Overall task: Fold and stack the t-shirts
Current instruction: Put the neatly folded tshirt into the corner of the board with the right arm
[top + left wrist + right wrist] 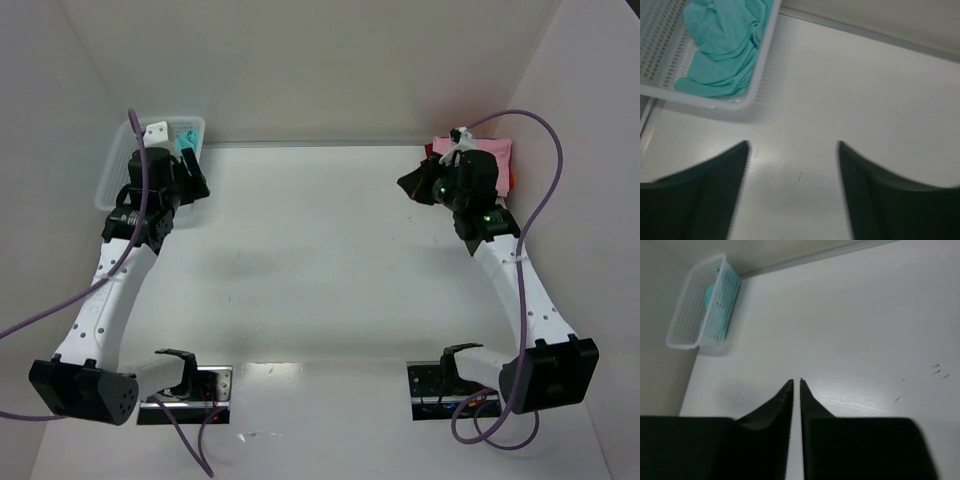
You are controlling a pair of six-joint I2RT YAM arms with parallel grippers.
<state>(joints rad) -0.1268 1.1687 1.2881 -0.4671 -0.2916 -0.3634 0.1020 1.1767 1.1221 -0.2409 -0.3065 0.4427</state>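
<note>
Top view first: the white table [320, 260] is bare through its middle, with an arm reaching out on each side.

At ten o'clock sits the white mesh basket [763, 60], tucked into the far left corner. The teal t-shirt [725, 45] lies crumpled inside it, bunched against the basket's wall.

The left gripper [792, 148] hangs over bare tabletop just beside the basket. Its jaws are spread wide apart, there is nothing between them, and the shirt is not touched.

At two o'clock, against the right wall, the light pink t-shirt [488, 150] lies flat. A sliver of the bright red t-shirt [510, 178] peeks out along its right edge. The pink one looks to be on top, though the right arm hides most of the pile, so I can't be sure how the two are layered.

The right gripper [795, 384] is just in front of that pile and points towards nine o'clock, with the basket far off across the table in its own view. Its jaws are drawn together with only a hairline slit between the tips, and they hold nothing.

The teal shirt and the pink and red pair are well apart, at opposite far corners.
</note>
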